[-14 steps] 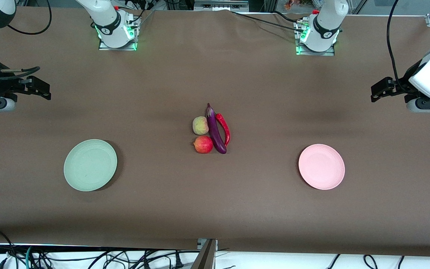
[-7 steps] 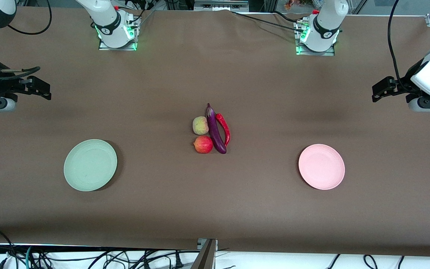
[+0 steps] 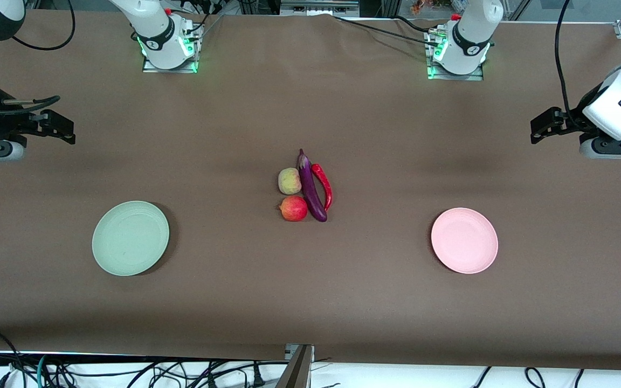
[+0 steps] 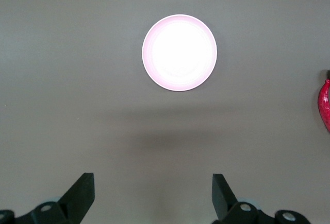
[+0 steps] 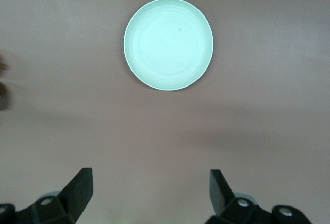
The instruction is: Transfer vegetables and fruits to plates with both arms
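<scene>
A purple eggplant [image 3: 311, 187], a red chili pepper [image 3: 324, 185], a yellow-green peach [image 3: 289, 180] and a red apple-like fruit [image 3: 294, 208] lie bunched at the table's middle. The mint green plate [image 3: 130, 237] lies toward the right arm's end, the pink plate [image 3: 464, 240] toward the left arm's end. My left gripper [image 3: 541, 128] is open and empty, up over the table's left-arm end; its view shows the pink plate [image 4: 179, 52] and the chili's edge [image 4: 325, 108]. My right gripper [image 3: 61, 128] is open and empty over the other end; its view shows the green plate [image 5: 168, 43].
The brown cloth table [image 3: 310, 291] carries only these things. The two arm bases [image 3: 165, 43] [image 3: 459, 46] stand along its edge farthest from the front camera. Cables [image 3: 127, 372] hang off the nearest edge.
The left gripper has shifted slightly toward the table's middle and up in the view. The right arm has barely moved. The produce and plates have not moved.
</scene>
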{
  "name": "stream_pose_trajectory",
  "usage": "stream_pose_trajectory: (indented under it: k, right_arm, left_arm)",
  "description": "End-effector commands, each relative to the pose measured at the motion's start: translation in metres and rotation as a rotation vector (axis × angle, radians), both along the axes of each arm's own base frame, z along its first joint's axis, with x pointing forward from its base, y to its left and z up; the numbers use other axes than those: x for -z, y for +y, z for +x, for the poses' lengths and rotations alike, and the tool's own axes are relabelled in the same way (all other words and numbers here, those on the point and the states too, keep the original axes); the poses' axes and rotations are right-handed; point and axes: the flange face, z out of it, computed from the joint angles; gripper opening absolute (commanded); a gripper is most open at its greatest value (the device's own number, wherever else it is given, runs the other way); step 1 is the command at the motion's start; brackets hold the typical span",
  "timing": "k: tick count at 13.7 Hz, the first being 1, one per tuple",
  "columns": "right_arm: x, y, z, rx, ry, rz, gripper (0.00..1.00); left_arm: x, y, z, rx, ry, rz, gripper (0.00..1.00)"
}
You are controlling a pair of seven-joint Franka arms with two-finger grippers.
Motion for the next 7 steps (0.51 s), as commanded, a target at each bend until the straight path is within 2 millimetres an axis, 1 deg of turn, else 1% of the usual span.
stream_pose_trajectory:
  k: [1, 2, 3, 6, 7]
  right_arm:
    - [-0.003, 0.003, 0.002, -0.001, 0.001, 0.017, 1.0]
    - [-0.004, 0.003, 0.002, 0.001, -0.002, 0.017, 1.0]
    - [-0.004, 0.002, 0.002, 0.0, -0.004, 0.017, 1.0]
    - [-0.004, 0.001, 0.002, 0.002, -0.002, 0.019, 1.0]
    - [-0.004, 0.001, 0.002, 0.002, -0.003, 0.019, 1.0]
  left_arm:
    - [-0.008, -0.002, -0.007, 0.003, 0.025, 0.024, 1.0]
    - [-0.008, -0.011, -0.008, 0.017, 0.028, 0.024, 1.0]
    - [-0.008, -0.015, -0.009, 0.023, 0.032, 0.026, 1.0]
    - [-0.009, -0.017, -0.01, 0.027, 0.032, 0.026, 1.0]
    - [-0.015, -0.019, -0.015, 0.032, 0.021, 0.026, 1.0]
